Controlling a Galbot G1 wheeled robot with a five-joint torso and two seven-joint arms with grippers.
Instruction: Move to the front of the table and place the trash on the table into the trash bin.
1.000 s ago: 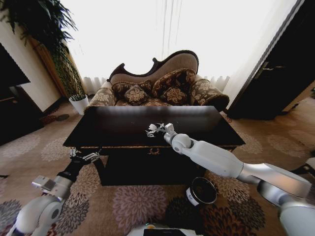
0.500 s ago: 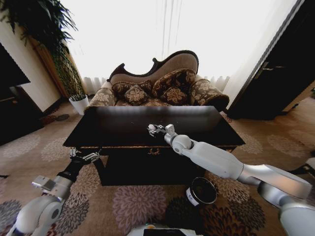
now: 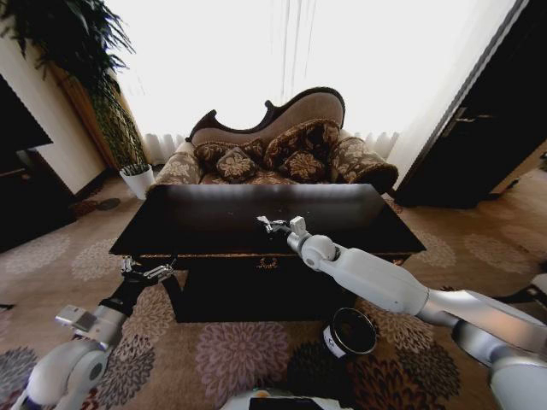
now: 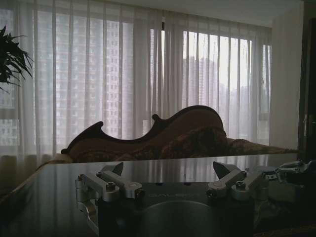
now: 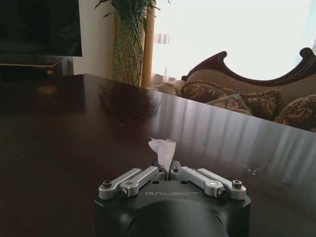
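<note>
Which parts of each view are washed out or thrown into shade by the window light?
Head view: curtains blown out white, glare across the table. Left wrist view: backlit, so the sofa and left gripper are dim. Right wrist view: window overexposed, paper scrap in the right gripper well lit.

table point(image 5: 74, 133): dark wood, very glossy, smooth; top reflects window light
paper scrap point(image 5: 163, 150): thin white paper, crumpled, matt
right gripper point(image 5: 167, 170): fingers bare silver metal w/ screws, matt; body black plastic, matt; shut on the paper scrap
right arm point(image 3: 376, 279): smooth white shell, slight gloss
trash bin point(image 3: 349, 332): dark body, shiny metal rim, white label
sofa point(image 3: 282, 154): patterned cloth, carved dark wood frame, polished
carpet point(image 3: 231, 350): woven, floral, matt
</note>
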